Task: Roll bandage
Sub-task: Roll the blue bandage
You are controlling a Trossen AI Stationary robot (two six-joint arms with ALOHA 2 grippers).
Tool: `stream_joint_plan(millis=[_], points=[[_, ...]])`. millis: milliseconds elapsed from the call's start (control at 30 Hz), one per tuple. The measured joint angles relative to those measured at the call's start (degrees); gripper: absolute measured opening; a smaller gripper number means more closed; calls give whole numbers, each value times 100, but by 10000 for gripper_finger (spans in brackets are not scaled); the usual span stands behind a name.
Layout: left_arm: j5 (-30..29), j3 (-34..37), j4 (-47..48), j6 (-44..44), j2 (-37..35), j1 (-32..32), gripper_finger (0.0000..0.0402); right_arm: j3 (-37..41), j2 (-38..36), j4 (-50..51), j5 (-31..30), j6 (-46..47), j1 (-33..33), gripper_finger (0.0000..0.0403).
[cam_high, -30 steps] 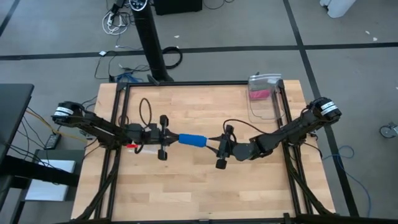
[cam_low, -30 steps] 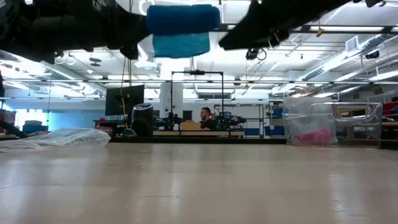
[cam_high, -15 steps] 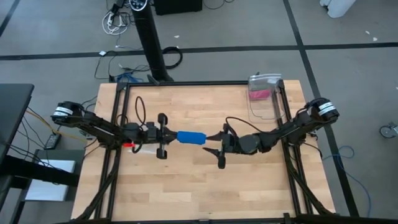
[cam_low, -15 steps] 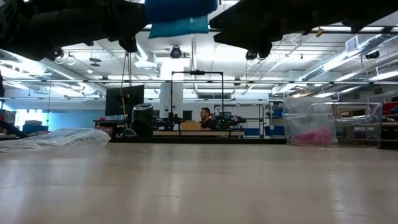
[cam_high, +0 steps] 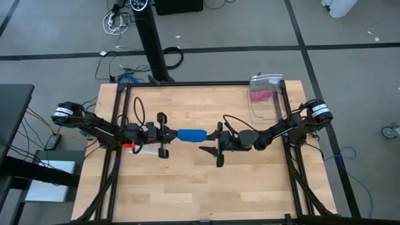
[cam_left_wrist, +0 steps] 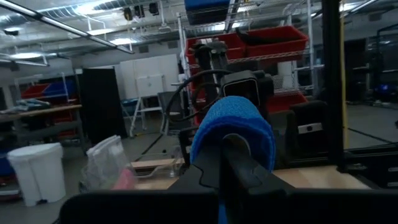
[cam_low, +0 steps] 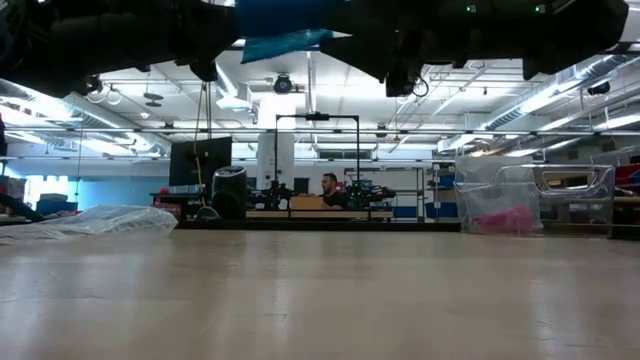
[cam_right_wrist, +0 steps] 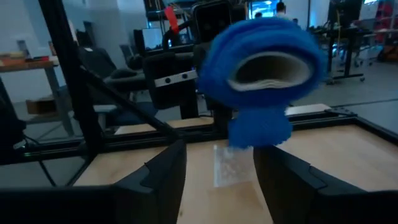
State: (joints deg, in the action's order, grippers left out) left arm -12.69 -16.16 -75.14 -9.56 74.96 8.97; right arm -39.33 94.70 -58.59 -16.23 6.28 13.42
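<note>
The bandage is a bright blue roll held level in the air above the middle of the table. A short loose tail hangs below it. My left gripper comes from the table's left and is shut on the roll's left end. My right gripper stands open just to the right of the roll's free end. In the right wrist view that hollow end faces me above the open fingers. The low view shows only the roll's underside at the top. My left gripper holds the roll by its left end, where the blue wraps sit over the tips of the shut fingers. Those fingers come level from the table's left, along the roll. The roll is lifted clear of the table, with its tail hanging slack.
A clear plastic bin holding something pink stands at the far right corner. A clear plastic bag lies on the table's left part. Black frame rails run along the table's edges. A person sits far off in the room.
My right gripper has moved toward the table's left, up to the roll's free end, and has turned to point level at it. The roll's free end has swung a little toward the far edge and upward, while my left gripper rose a little.
</note>
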Motion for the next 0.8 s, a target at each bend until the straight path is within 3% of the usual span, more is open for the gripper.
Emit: stream_joint_plan(millis=[300,533,800], points=[[-33,0,-124,-159,0,-2,3,0,2,-97,3,172,-261,123],[-357,0,-122,-515,2,0,3,0,2,-89,152,315,-148,15],[-824,-18,-163,-825,357,4,3,-4,2,-365,205,311,-41,4]])
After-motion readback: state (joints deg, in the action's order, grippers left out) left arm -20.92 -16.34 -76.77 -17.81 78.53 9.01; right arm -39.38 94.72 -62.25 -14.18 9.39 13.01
